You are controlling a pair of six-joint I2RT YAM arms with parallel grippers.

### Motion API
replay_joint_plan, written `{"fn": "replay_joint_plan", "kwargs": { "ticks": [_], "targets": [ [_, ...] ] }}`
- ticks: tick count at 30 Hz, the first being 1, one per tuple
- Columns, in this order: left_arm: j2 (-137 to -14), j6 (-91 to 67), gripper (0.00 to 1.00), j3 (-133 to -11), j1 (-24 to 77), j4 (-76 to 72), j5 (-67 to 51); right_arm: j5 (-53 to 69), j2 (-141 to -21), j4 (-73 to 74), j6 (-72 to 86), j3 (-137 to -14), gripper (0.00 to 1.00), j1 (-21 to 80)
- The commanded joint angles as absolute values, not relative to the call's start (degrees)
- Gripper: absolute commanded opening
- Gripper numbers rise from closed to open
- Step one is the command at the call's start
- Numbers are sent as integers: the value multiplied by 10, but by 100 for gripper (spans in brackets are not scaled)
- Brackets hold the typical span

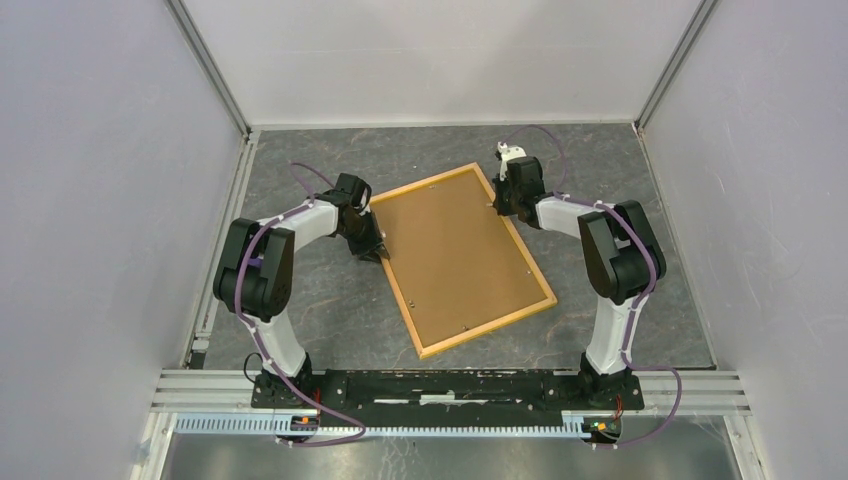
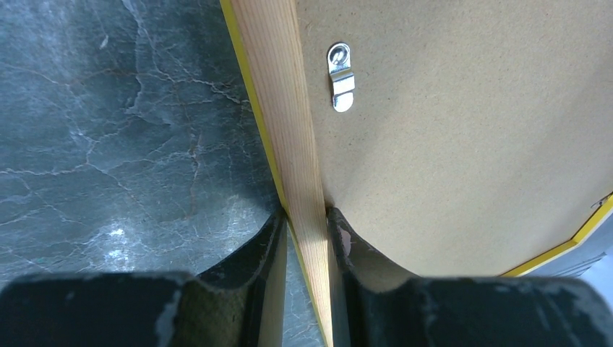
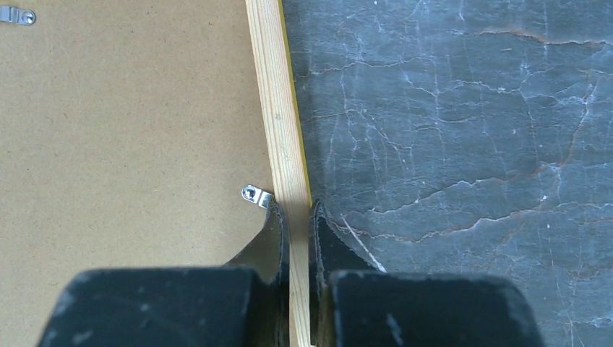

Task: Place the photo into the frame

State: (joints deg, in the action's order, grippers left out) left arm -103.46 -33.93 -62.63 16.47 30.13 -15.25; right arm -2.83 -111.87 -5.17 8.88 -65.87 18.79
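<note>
1. top external view: nearest the camera, the arm bases (image 1: 283, 385) sit side by side at the near edge of the grey stone-patterned table (image 1: 330, 310).
2. the frame (image 1: 488, 326) lies on the table between the two arms, back side up and turned at a slant to the table's edges.
3. a plain brown backing board (image 1: 460, 255) fills the opening inside its light wooden rails.
4. the left gripper (image 1: 372, 250) is clamped on the frame's left long rail. in the left wrist view one finger is on the outer side over the table and the other on the inner side over the board, both pressed to the wood.
5. just beyond those fingers, a silver turn clip (image 2: 341, 79) lies on the board beside the rail.
6. farther back, the right gripper (image 1: 497, 205) is closed tight on the right long rail near the frame's far corner, with the wood pinched between its fingers.
7. a small clip (image 3: 256, 195) touches its inner finger, and another clip (image 3: 16, 14) shows at the far left of the right wrist view.
</note>
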Motion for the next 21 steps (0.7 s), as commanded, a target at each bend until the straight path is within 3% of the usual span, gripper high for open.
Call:
{"fn": "replay_joint_plan", "kwargs": {
  "ticks": [1, 4, 5, 8, 11, 14, 17, 19, 21],
  "targets": [
    [-1034, -312, 6, -639, 167, 288, -162, -56, -1132, -41, 120, -635, 0, 187],
    [-1017, -305, 35, -640, 167, 288, -181, -61, -1096, -41, 114, -606, 0, 188],
    [-1009, -302, 42, -641, 167, 288, -191, -58, -1078, -38, 108, -593, 7, 188],
    [-977, -290, 59, -637, 166, 274, -230, -68, -1036, -16, 92, -567, 54, 188],
    [-921, -279, 67, -608, 167, 233, -289, -89, -1009, 25, 75, -549, 70, 187],
    [-861, -290, 79, -571, 167, 183, -317, -105, -991, 52, 77, -522, 74, 189],
    [-821, -286, 83, -570, 167, 182, -318, -114, -972, 75, 94, -491, 71, 190],
    [-797, -289, 83, -568, 167, 175, -322, -103, -954, 64, 104, -460, 64, 189],
    [-773, -292, 83, -564, 167, 168, -327, -99, -945, 53, 113, -437, 47, 190]
  ]
}}
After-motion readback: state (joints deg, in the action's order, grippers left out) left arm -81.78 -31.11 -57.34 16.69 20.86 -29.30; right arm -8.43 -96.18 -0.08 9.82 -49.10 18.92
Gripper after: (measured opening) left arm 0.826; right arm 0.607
